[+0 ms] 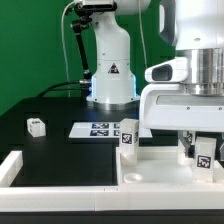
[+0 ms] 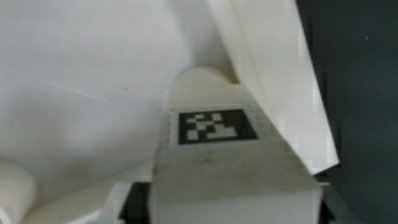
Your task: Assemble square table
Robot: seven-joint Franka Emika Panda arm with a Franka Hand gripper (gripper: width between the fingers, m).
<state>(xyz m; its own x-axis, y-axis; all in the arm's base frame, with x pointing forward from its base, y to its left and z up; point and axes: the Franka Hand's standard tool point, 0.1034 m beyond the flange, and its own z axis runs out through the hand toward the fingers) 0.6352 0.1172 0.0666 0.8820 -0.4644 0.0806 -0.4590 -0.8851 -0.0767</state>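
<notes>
Square table, leg-fitting stage. The slab (image 1: pixel 165 172) lies at the near side of the table (image 1: pixel 50 145), toward the exterior view's right. Its rimmed underside is turned up, so that the corner sockets are exposed to a leg brought down from above. It is set close to the low rail (image 1: pixel 10 165), presumably so that it is kept from sliding under load.

The gripper (image 1: pixel 197 148) is lowered over the slab's right part, about the right leg (image 1: pixel 206 156). In the wrist view the tag of this leg (image 2: pixel 217 125) is seen centred, with the slab's pale surface (image 2: pixel 89 90) beside it. The fingers are thus lined up on the leg, and an upright grasp is judged to be intended. The jaws are closing on the leg.

The middle leg (image 1: pixel 128 137) is shown upright at the slab's far left corner. Whether it is seated in a socket cannot be told. The left leg (image 1: pixel 35 126) is left well apart on the black table, within reach for a later step. The marker board (image 1: pixel 92 129) lies flat between the left leg and the middle leg.
</notes>
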